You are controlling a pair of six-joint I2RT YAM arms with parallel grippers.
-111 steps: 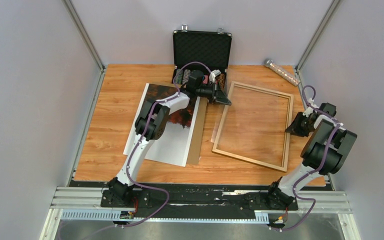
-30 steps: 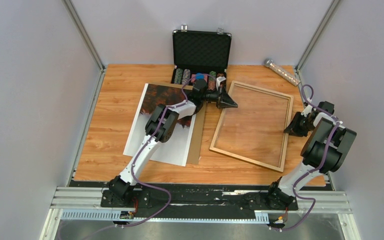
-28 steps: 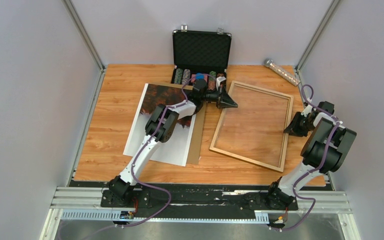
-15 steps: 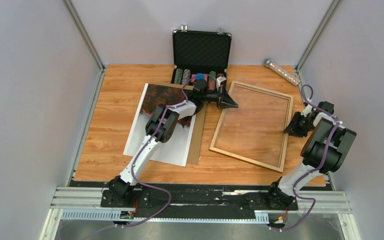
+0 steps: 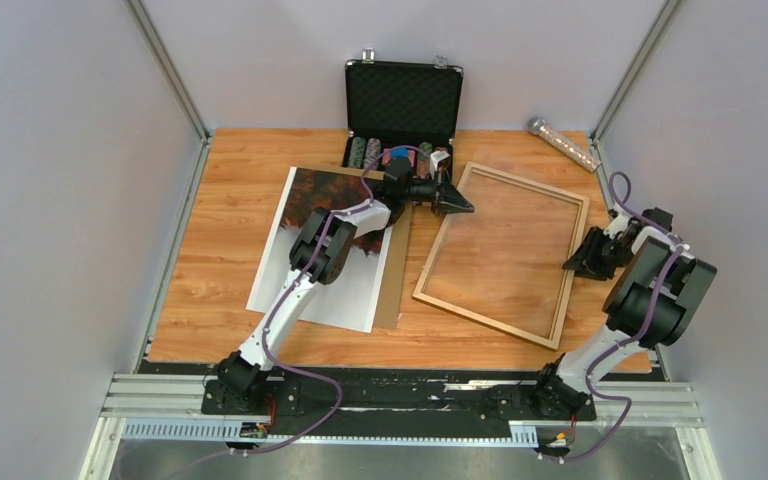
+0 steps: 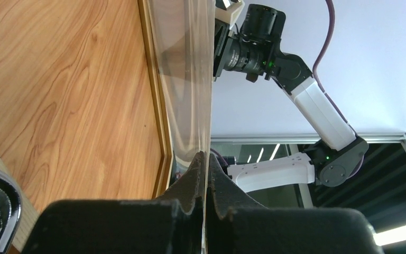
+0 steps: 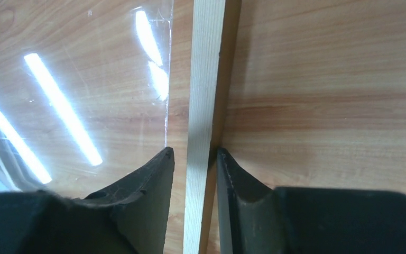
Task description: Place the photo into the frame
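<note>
Frame: the large light-brown wooden picture frame with thin rails and a clear pane [image 5: 501, 256] lies on the orange-brown wood-grain table [image 5: 230, 210]. It sits right of centre and a little askew to the table's edges, and the table grain shows through the pane.
Photo: the large rectangular paper print of dark red-orange trees fading to pale white [image 5: 352, 285] lies face up. The photo is left of the frame and outside it, partly hidden under the left arm.
Backing panel: a flat brown fibreboard backing panel [image 5: 392, 285] lies under the photo, with a strip showing along the photo's right edge. The frame's near-left corner is just beside that strip.
Left gripper: the left gripper [image 5: 457, 205] reaches over the photo to the frame's far-left corner. In the left wrist view [image 6: 207, 161] its fingers are pressed fully together on the thin clear pane, seen edge-on, with the wooden rail beside it.
Right gripper: the right gripper [image 5: 573, 265] sits at the frame's right rail. In the right wrist view [image 7: 194, 154] its fingers straddle the pale rail, parted a little wider than it. There is a gap at the inner finger [image 7: 156, 177], and the outer finger lies against the rail's side, so nothing is clamped.
Case: an open black poker-chip case [image 5: 405, 95] stands at the far edge, with rows of chips just beyond the left gripper.
Tube: a clear glittery cylinder [image 5: 563, 143] lies in the far-right corner, apart from the frame.
</note>
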